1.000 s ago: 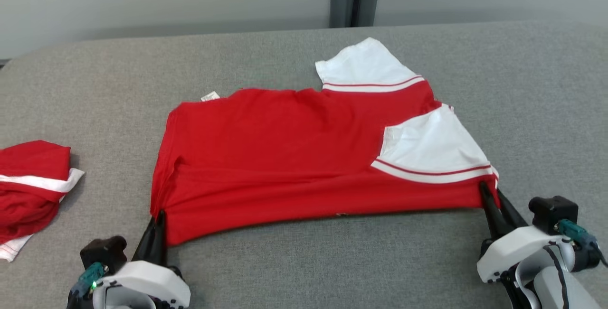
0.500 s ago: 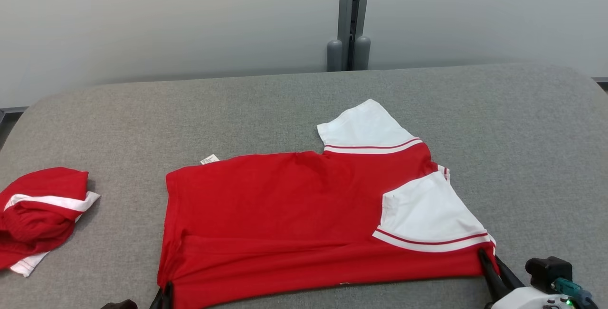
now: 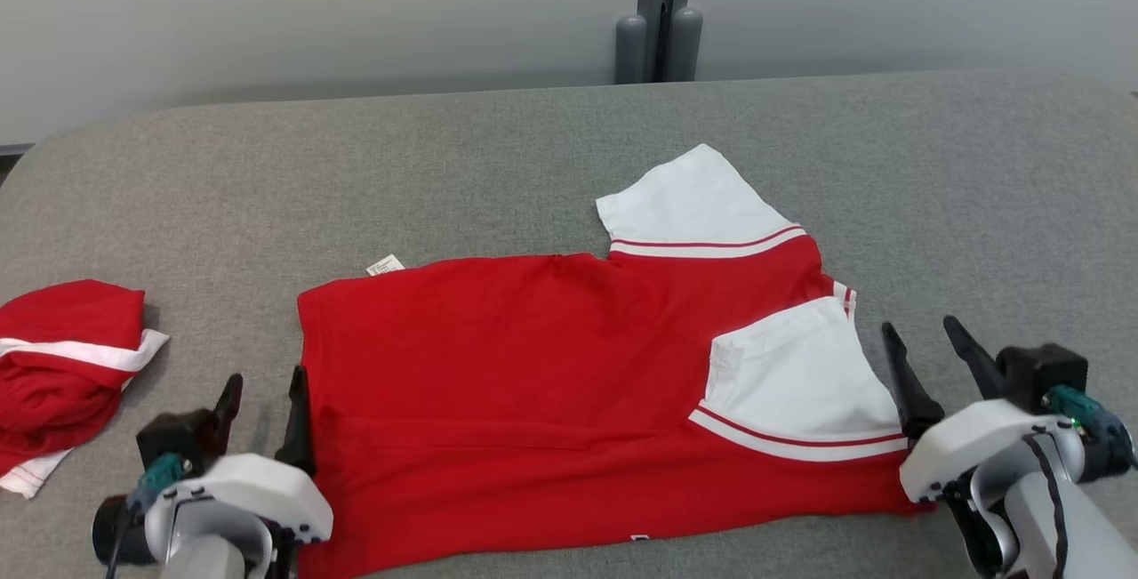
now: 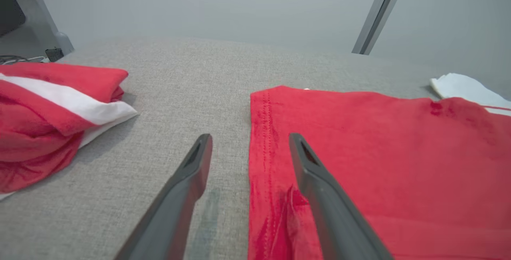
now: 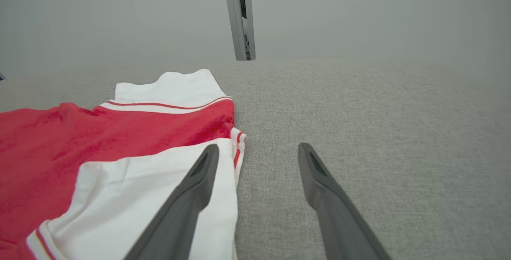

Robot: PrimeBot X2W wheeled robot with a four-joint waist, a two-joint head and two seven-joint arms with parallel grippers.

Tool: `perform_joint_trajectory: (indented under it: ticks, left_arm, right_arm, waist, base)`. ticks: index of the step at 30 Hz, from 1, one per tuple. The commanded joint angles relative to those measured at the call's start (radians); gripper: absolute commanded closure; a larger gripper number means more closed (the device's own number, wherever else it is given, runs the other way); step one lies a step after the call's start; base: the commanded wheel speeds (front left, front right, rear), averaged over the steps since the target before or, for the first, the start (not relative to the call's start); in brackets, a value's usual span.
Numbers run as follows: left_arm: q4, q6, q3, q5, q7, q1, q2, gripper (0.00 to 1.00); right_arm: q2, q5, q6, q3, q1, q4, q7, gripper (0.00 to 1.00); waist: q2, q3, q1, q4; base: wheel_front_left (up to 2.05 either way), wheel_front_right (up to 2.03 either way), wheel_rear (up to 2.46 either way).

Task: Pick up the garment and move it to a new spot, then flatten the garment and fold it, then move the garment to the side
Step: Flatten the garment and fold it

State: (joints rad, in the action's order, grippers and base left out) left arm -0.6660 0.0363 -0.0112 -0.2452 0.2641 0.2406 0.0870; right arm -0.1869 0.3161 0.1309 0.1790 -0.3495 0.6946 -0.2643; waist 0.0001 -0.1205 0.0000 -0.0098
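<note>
Left gripper (image 3: 264, 383) and right gripper (image 3: 920, 325) are spread empty; the limp garment (image 3: 533, 383) is best pinched at 10 and 2 o'clock.

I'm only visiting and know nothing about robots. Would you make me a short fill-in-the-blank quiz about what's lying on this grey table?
The shirt on the table is red with ____ sleeves.
The left gripper and the right gripper both have their jaws ____.
A second, bundled garment lies on the robot's ____ side of the shirt.
Missing words: white; open; left.
</note>
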Motion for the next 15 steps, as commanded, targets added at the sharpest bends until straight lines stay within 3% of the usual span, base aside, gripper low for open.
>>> perform_joint_trajectory:
  ticks: [1, 15]
  left_arm:
    - [-0.034, 0.006, 0.006, 0.004, -0.011, 0.058, 0.007, 0.00]
    - [-0.311, 0.056, 0.044, -0.013, -0.244, 0.408, 0.085, 0.00]
  right_arm:
    - [-0.006, -0.008, 0.000, 0.015, -0.035, 0.014, 0.000, 0.00]
    - [-0.002, 0.001, 0.000, 0.155, -0.248, 0.091, 0.000, 0.00]
  waist:
    - [-0.0001, -0.012, 0.0000, -0.001]
    - [-0.0001, -0.128, 0.0000, -0.033]
  base:
    - [0.00, 0.00, 0.00]
    - [0.00, 0.00, 0.00]
